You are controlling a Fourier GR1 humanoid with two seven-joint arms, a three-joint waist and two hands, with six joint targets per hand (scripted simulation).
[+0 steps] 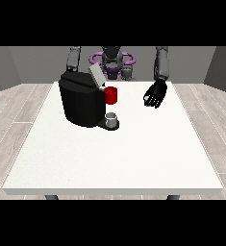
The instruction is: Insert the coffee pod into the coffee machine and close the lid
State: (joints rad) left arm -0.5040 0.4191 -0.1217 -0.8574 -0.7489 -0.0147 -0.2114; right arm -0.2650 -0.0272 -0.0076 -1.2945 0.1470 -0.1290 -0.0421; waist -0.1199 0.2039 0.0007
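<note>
The black coffee machine [81,103] stands on the white table [114,158], left of the middle, with its grey lid [96,75] tilted up and open. A red thing at the machine [111,95] shows on its right side. Below that, a small grey thing [112,117] sits on the machine's dark base; I cannot tell it for the pod. The hand at the view's right [155,94] hangs over the table well to the right of the machine, fingers relaxed and pointing down, holding nothing. The arm at the view's left [73,58] drops behind the machine, which hides its hand.
The robot's torso [112,61] is behind the table's far edge. White tabletop stretches in front of and to the right of the machine. Wooden floor surrounds the table.
</note>
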